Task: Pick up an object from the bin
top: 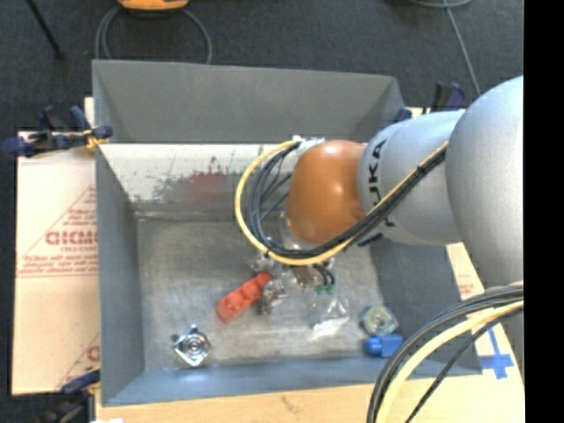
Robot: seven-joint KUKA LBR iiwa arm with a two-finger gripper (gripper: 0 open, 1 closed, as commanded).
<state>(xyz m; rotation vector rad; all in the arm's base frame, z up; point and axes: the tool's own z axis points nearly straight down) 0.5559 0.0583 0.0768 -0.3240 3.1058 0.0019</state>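
Hand: my hand is low in the bin, under the orange wrist cover, near the middle of the floor. The cover and the looped cables hide most of it, so I cannot tell whether it is open or closed.
Nearest thing: a red-orange blocky plastic piece lies slanted on the floor. Its upper right end is just beside my hand, perhaps touching it. I cannot see it being gripped.
Why I am here: I judge this piece the likeliest pick. It lies right against another small shiny piece, but away from the walls, so coming straight down on it is simple.
Other things: a clear plastic scrap lies just to the camera's right of my hand. A small round greyish piece and a blue piece sit near the front right corner. A shiny metal piece lies near the front left, well apart from me.
Task stage: nothing is lifted yet, as far as I can see, so I place this at the grasping step.
Risk: the slant of the piece means a grip at its end could let it swing or slip out. The clear scrap is close enough to get caught up too.
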